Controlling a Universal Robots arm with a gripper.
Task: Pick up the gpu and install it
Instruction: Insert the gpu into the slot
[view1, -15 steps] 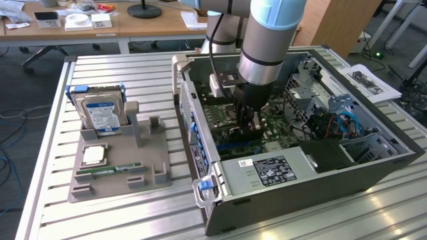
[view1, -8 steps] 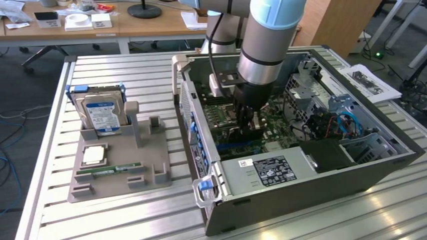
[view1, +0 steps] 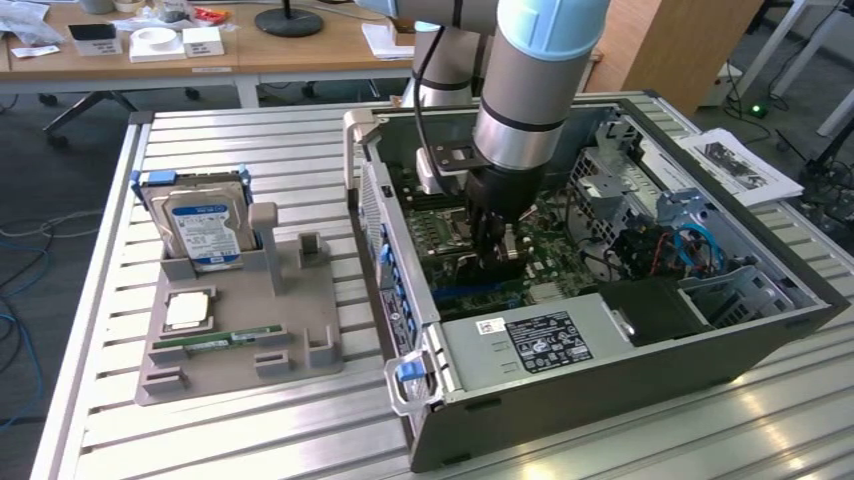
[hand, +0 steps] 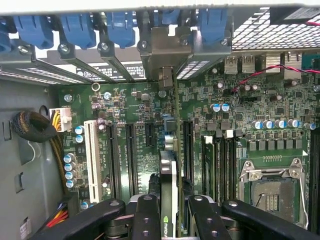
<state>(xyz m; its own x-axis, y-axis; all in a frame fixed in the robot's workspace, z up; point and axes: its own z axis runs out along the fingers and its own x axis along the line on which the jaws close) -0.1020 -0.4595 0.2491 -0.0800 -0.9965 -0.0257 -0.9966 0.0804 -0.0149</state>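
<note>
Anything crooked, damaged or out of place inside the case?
Nothing stands out. The gripper holds the thin black gpu card upright and edge-on over the green motherboard, parallel to its long black slots. The silver CPU socket is empty; no loose or spilled parts visible.

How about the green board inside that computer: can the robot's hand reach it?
Probably yes: the case lies open, and the hand, shut on the gpu, is down inside it over the motherboard.

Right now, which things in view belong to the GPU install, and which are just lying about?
Job in hand: gpu, clamped edge-on in the gripper; motherboard; open computer case.
Lying about: hard drive; RAM stick; CPU chip; grey holder; papers.
</note>
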